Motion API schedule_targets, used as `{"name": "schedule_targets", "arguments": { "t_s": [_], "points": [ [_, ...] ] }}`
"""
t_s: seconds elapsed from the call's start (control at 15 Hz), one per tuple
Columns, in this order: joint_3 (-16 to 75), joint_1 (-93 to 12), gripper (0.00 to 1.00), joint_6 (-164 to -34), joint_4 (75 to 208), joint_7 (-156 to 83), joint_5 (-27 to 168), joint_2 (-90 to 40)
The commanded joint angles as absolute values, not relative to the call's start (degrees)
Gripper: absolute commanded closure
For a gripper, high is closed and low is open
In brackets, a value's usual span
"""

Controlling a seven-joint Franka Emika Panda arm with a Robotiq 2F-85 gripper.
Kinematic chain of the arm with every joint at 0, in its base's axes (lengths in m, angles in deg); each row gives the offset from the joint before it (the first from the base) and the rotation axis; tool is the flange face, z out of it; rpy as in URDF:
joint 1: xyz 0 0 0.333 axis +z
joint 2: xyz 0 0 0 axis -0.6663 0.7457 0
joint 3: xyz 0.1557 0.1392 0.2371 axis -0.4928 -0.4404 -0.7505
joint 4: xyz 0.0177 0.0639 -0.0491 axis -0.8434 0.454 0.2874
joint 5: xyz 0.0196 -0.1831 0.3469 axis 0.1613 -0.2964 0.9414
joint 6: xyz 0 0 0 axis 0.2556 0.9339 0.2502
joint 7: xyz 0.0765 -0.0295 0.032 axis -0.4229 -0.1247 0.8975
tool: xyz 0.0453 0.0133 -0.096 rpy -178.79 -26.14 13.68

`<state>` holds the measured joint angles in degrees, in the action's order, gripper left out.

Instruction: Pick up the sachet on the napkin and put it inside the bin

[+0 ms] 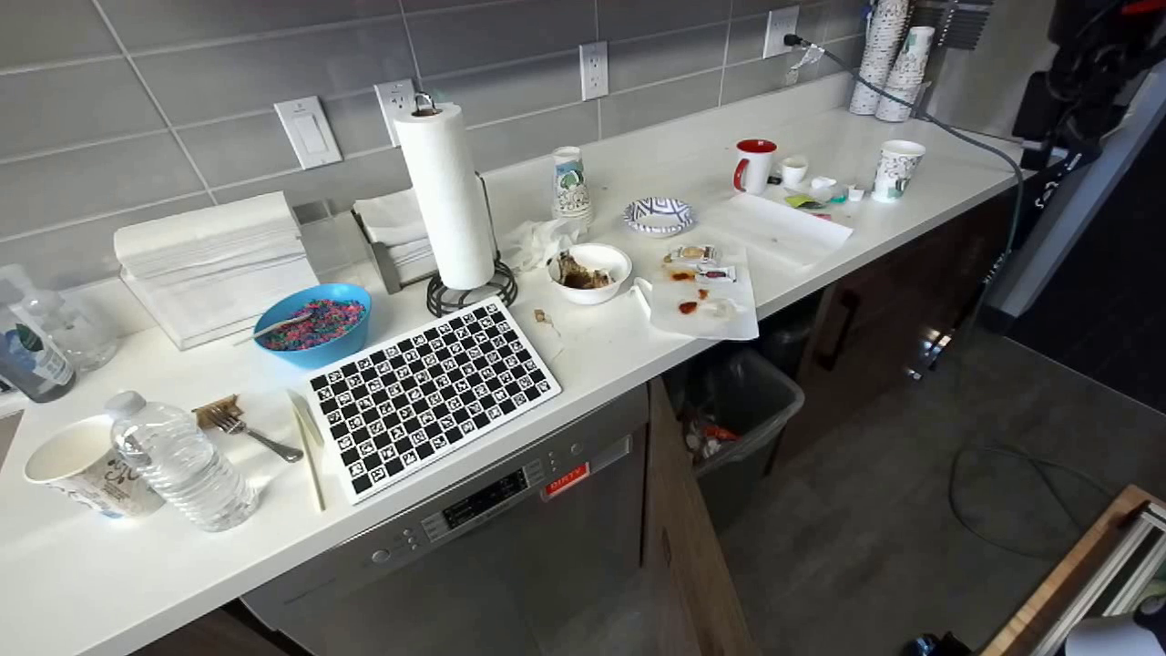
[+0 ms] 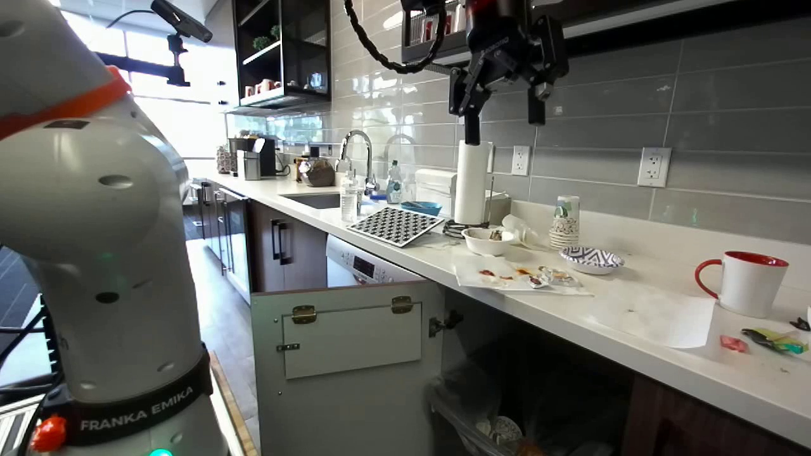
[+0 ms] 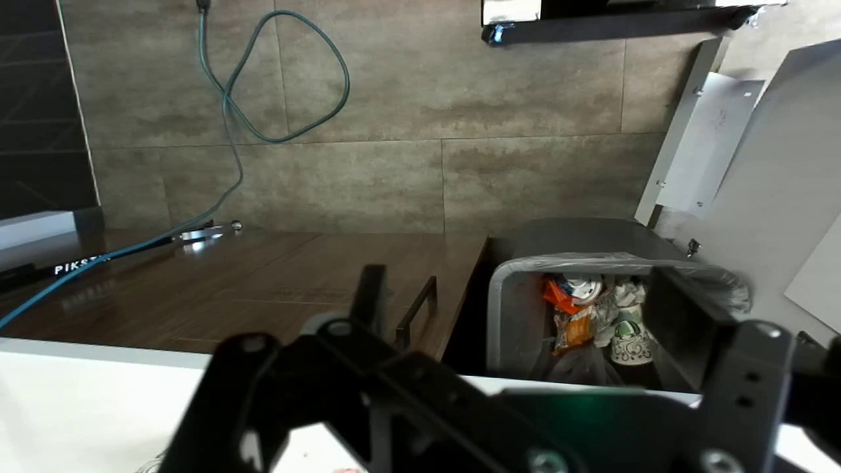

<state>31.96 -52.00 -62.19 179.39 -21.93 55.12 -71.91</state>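
We have the gripper (image 2: 504, 121) hanging higher than the desk (image 1: 606, 355), jaws spread wide, nothing held; the wrist view shows the same broad gap. We find two small packets on the napkin (image 1: 733, 296): a sachet (image 1: 716, 273) with white-and-dark print and a yellowish packet (image 1: 690, 255) just beside it. We'd call both sachets, but at this size we can't be sure. They lie near one edge of the napkin, well apart from the jaws. Red-brown stains (image 1: 688, 308) spot the rest of it, and it sits right at the desk's front edge.

We see the bin (image 1: 763, 439) low down, partly under the desk, the cabinet door (image 2: 348, 405) swung out beside it. It has a clear liner (image 1: 751, 387) and holds trash: in the wrist view we get an orange wrapper (image 3: 578, 332) and a patterned paper cup (image 3: 631, 345) inside.

Around the napkin we log a white bowl (image 1: 597, 293) with brown leftovers (image 1: 578, 273), a patterned dish (image 1: 658, 230) and a flat white sheet (image 1: 792, 223). Beside the sheet, a white mug (image 1: 758, 171) with a red handle; nearer the wall, a cup stack (image 1: 572, 191). Further along, a paper-towel roll (image 1: 446, 196) upright, a checkered board (image 1: 428, 401), a blue bowl (image 1: 339, 351) of pink-and-blue bits, a water bottle (image 1: 187, 469).
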Motion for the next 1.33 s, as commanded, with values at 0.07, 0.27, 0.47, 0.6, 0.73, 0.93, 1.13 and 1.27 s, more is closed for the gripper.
{"name": "schedule_targets", "arguments": {
  "t_s": [0.07,0.27,0.47,0.6,0.73,0.93,1.13,1.27],
  "points": [
    [29.6,-49.9,0.00,-59.8,179.2,-26.5,54.9,-73.0],
    [24.4,-47.0,0.00,-60.4,180.3,-33.0,55.8,-75.2],
    [18.1,-43.7,0.00,-61.4,181.0,-39.4,54.4,-76.8],
    [14.2,-41.9,0.00,-59.8,179.4,-43.2,53.9,-77.0],
    [10.8,-40.3,0.00,-56.6,177.0,-44.4,53.0,-76.9],
    [11.5,-39.2,0.00,-57.9,177.4,-44.4,53.7,-76.7],
    [11.6,-39.2,0.00,-57.7,177.1,-44.5,53.5,-76.9],
    [11.8,-39.3,0.00,-57.7,177.1,-44.5,53.4,-76.9]
  ]
}}
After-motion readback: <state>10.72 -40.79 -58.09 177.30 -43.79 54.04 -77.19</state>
